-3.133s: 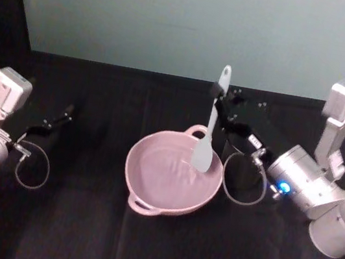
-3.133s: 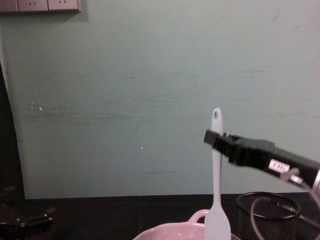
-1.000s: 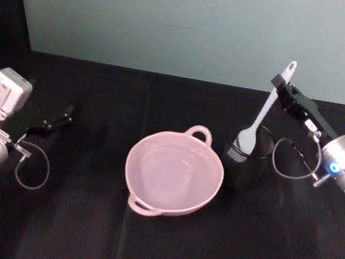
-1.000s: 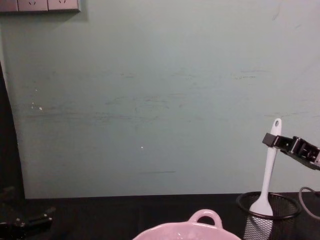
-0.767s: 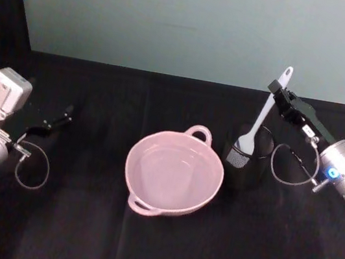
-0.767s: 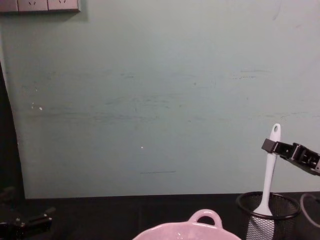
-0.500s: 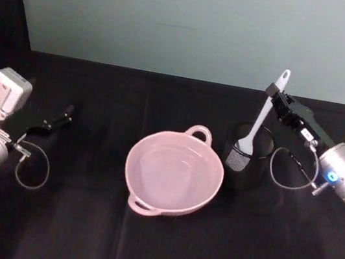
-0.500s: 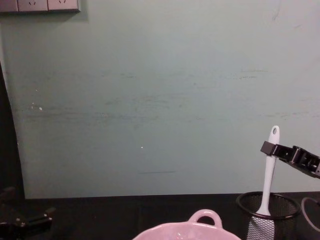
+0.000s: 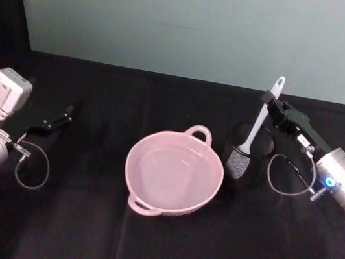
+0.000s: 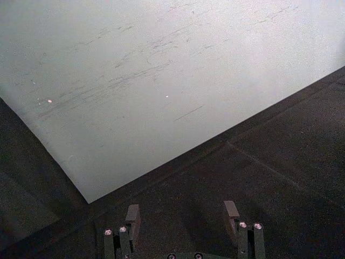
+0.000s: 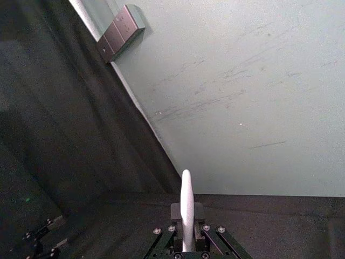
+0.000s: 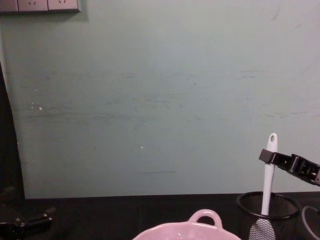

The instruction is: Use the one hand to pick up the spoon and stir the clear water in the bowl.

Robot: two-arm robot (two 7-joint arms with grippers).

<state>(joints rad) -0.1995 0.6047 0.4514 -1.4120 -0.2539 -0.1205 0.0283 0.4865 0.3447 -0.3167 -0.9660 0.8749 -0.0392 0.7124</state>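
Now the right gripper [image 9: 268, 100] is over at the mesh cup [image 9: 244, 158], jaws pinched on the spoon [image 9: 258, 122] high on its handle, just under the hole at the end. The spoon stands near upright with its head down inside the cup; in the chest view the white handle [image 12: 268, 176] drops straight through the rim. The bowl [image 9: 173, 172] sits just beside the cup on the black table [image 9: 79, 220], water in it, nothing dipped in. So by the look of it the spoon is being parked in the cup, not stirring.

Left gripper [image 10: 182, 217] rests far off on its own side, fingers spread, holding nothing.

What could go wrong from here? The grip is thin and high on a long slim handle, so any sideways pull could swing the head against the mesh wall and tip that light cup, and the bowl is close enough to take the knock. Let go with the head not seated on the bottom and the spoon will flop against the rim, maybe toppling the cup toward the water
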